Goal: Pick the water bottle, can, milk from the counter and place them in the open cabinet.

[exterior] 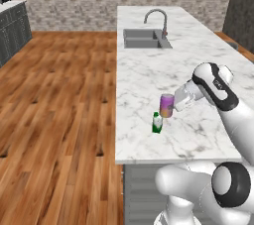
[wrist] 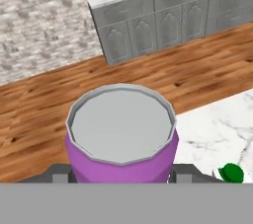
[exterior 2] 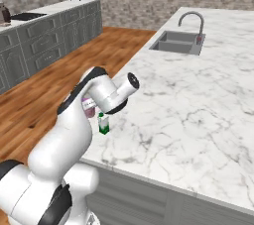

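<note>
One purple can [exterior: 166,105] is clasped upright between the jaws of the end effector [exterior: 173,104], above the near left part of the worktop [exterior: 149,75]. Its long axis is vertical; the milk [exterior: 157,122] stands just beside it, nearer the edge.

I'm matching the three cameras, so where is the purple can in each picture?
Left base view: the can is just right of centre, near the counter's left edge.
Right base view: left of centre, mostly hidden behind the arm.
Hand view: lower centre, silvery top up.
Shared landmark: the green milk beside it.
</note>
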